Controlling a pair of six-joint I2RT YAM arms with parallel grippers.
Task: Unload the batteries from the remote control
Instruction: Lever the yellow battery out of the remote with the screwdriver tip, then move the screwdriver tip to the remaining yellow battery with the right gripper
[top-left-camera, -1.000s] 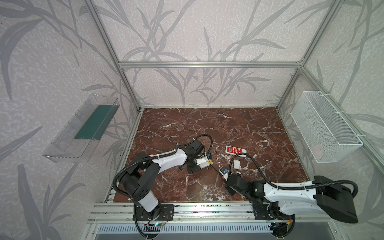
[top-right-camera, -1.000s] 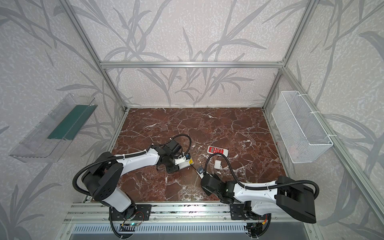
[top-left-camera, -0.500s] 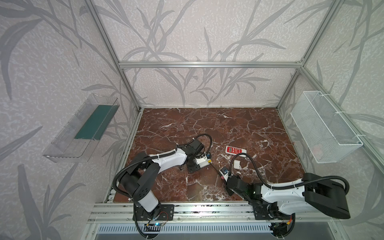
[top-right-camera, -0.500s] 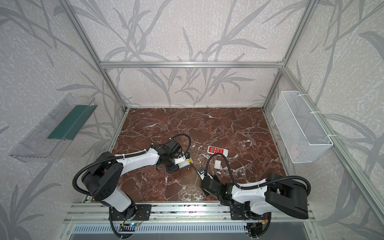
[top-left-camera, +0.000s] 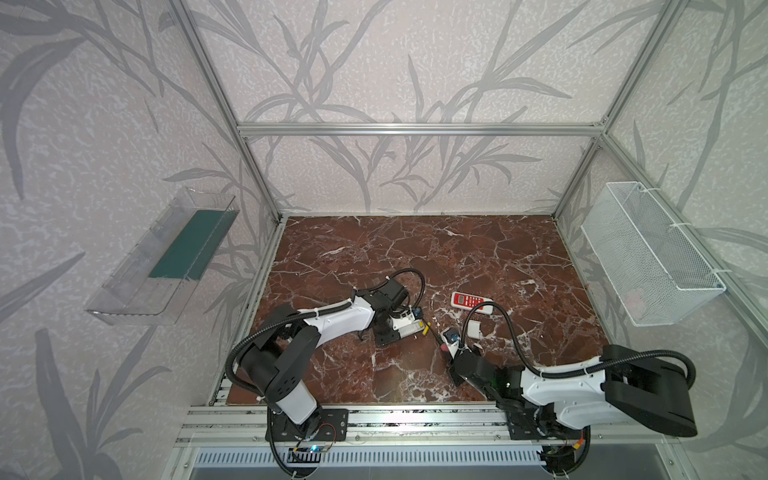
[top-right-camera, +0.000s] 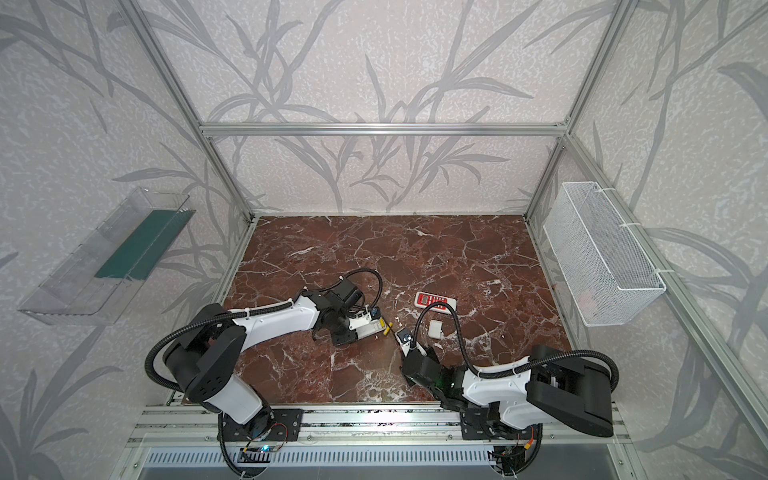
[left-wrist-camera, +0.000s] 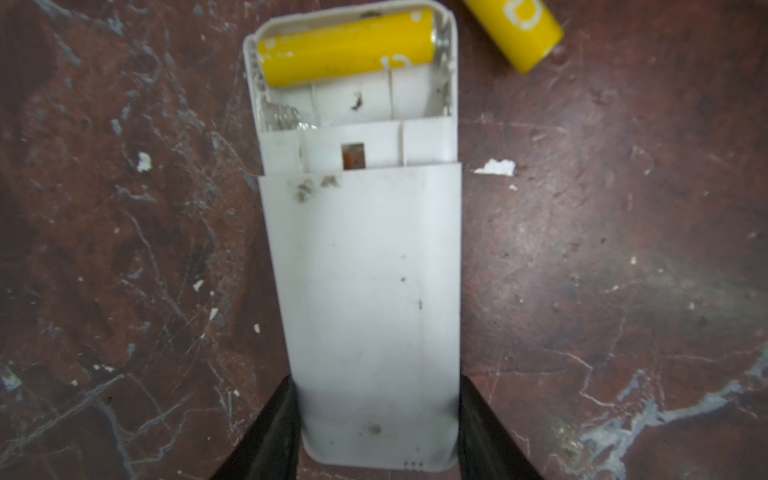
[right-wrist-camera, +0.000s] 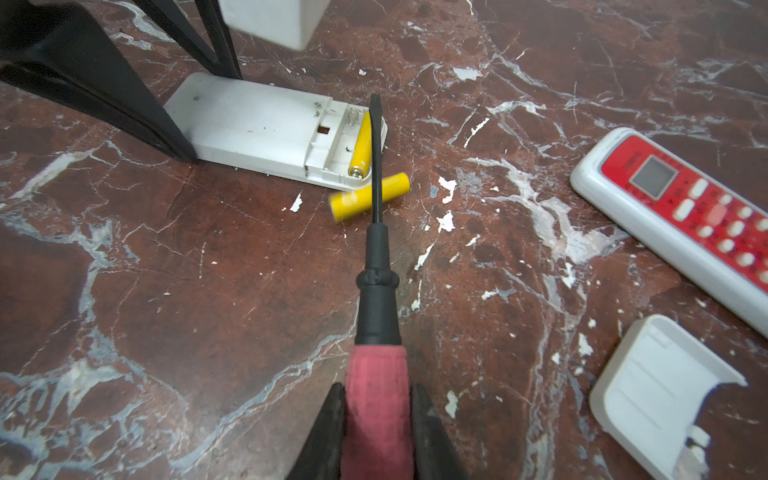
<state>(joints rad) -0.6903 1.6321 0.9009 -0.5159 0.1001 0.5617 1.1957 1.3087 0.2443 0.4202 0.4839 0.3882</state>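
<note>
Left jaws pinch the white remote (left-wrist-camera: 361, 270) by its closed end, back side up on the counter (left-wrist-camera: 602, 291). Its battery bay is uncovered, and one yellow battery (left-wrist-camera: 347, 48) lies in the endmost slot. A second yellow battery (right-wrist-camera: 370, 195) lies loose on the marble just beside that end, at about 3 o'clock of it in both top views. Right jaws clamp the pink-red handle of a screwdriver (right-wrist-camera: 376, 291); its dark tip hangs over the bay's end, and I cannot tell if it touches. A red remote (right-wrist-camera: 685, 216) rests at 2 o'clock of the white one, a white cover (right-wrist-camera: 660, 390) at 3 o'clock.
</note>
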